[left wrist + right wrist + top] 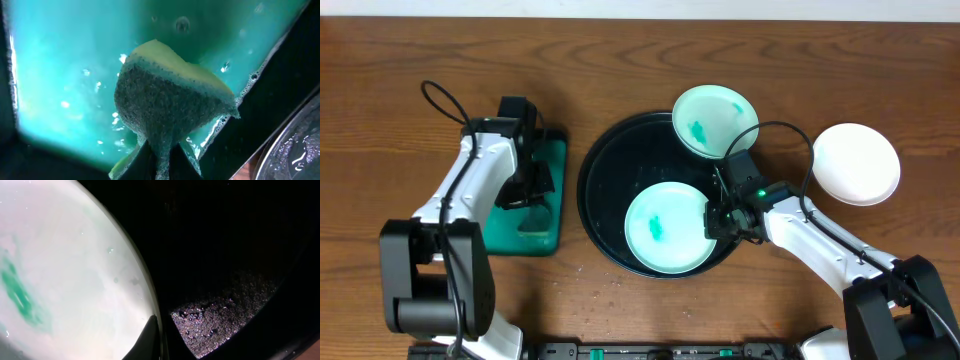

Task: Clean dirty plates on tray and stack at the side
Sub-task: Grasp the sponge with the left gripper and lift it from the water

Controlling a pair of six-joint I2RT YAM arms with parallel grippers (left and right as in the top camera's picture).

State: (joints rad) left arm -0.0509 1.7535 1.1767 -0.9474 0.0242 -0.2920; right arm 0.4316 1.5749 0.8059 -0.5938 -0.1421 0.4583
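Note:
The black round tray (610, 180) lies mid-table. One mint plate (667, 228) with a teal smear lies flat in its front half. A second smeared mint plate (715, 120) leans on the tray's far right rim. A white plate (857, 163) rests on the table to the right. My right gripper (725, 215) is shut on the front plate's right rim; in the right wrist view one finger (150, 335) lies over the edge of that plate (75, 280). My left gripper (161, 162) is shut on a yellow-and-green sponge (170, 95).
A small rectangular green tray (545, 225) with soapy water sits left of the black tray, under my left gripper (525, 185). Both arms' cables loop above the table. Wood tabletop surrounds everything.

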